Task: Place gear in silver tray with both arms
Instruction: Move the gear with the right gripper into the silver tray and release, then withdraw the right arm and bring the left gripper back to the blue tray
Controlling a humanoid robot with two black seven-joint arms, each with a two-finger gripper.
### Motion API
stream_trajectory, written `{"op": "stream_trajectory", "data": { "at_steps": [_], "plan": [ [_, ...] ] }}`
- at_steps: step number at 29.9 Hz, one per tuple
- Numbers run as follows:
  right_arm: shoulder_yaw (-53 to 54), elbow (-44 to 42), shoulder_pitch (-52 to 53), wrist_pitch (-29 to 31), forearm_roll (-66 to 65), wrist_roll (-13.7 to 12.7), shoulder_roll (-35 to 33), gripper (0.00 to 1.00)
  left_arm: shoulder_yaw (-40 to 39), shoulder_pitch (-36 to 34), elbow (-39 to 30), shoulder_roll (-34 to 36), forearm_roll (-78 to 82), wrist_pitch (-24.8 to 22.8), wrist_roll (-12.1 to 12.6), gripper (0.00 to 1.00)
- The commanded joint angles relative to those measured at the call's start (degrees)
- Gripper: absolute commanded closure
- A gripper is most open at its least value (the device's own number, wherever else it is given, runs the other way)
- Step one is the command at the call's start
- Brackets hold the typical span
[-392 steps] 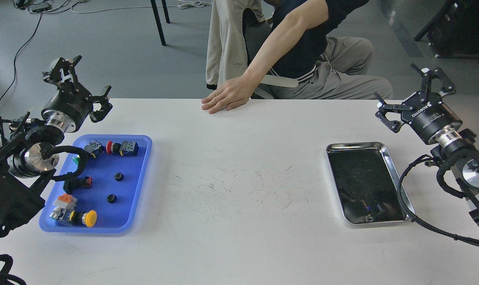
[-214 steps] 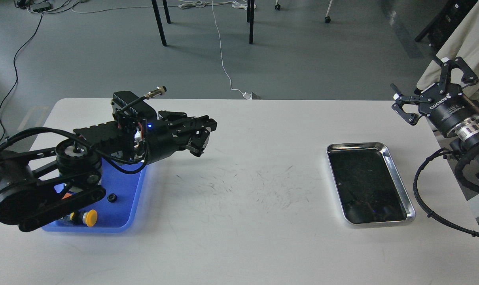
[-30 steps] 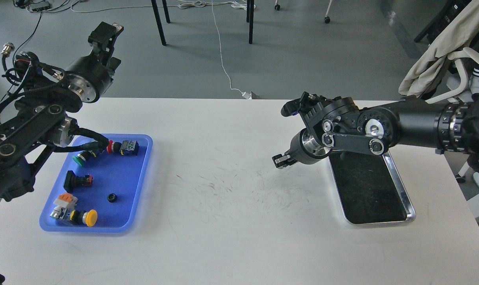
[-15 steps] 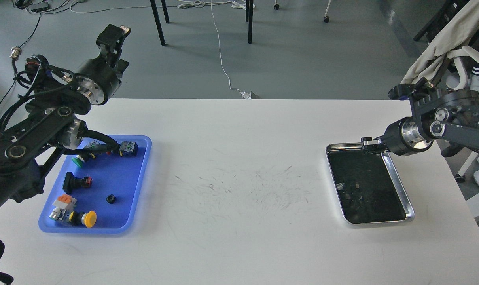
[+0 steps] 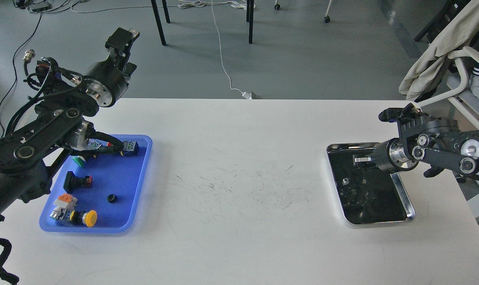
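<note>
The right gripper (image 5: pixel 360 160) is shown above the far half of the silver tray (image 5: pixel 408 200), which lies on the desk (image 5: pixel 239 237) at about 3 o'clock, its long axis running from 12 to 6 o'clock. The fingers are seen end-on and small; whether they are open, or hold a gear, cannot be told. One gear (image 5: pixel 112 198) is seen in the blue tray (image 5: pixel 142 174) at 9 o'clock, well apart from the silver tray. The left gripper (image 5: pixel 122 37) is raised beyond the desk's far edge at 10 o'clock, nearer that gear; its fingers appear closed with nothing visibly held. Counted: two trays, two arms, one visible gear, several push-buttons.
</note>
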Motion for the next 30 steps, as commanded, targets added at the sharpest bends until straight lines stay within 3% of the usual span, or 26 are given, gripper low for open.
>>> {"op": "stream_trajectory", "data": {
  "at_steps": [1,7,15,23,27,30],
  "plan": [
    [0.4,0.2,0.8,0.5,0.4,-0.1,-0.3,0.03,-0.3,0.0,0.0,0.4,0.0,0.0,-0.1,0.02],
    [11.2,2.9,2.0,5.1,0.6,-0.1,-4.1,0.02,-0.2,0.0,-0.1,2.0,-0.1,0.0,-0.1,0.02],
    [37.7,11.0,0.9,5.3,5.0,0.0,-15.8,0.02,0.3,0.1,-1.3,8.0,-0.4,-0.9,0.2,0.02],
    [48.6,-1.5,-1.4,5.3,40.1,1.0,-16.1,0.02,1.0,10.4,-16.4,25.9,-0.4,-6.0,0.0,0.02],
    [48.7,-9.2,-5.9,5.3,60.9,4.1,-15.7,0.02,1.5,17.3,-24.9,35.4,0.2,-7.3,-0.1,0.02],
    [49.2,-12.0,-13.0,5.3,71.8,6.7,-15.1,0.02,3.8,21.3,-27.2,40.4,1.0,-6.9,-0.2,0.02]
  ]
}}
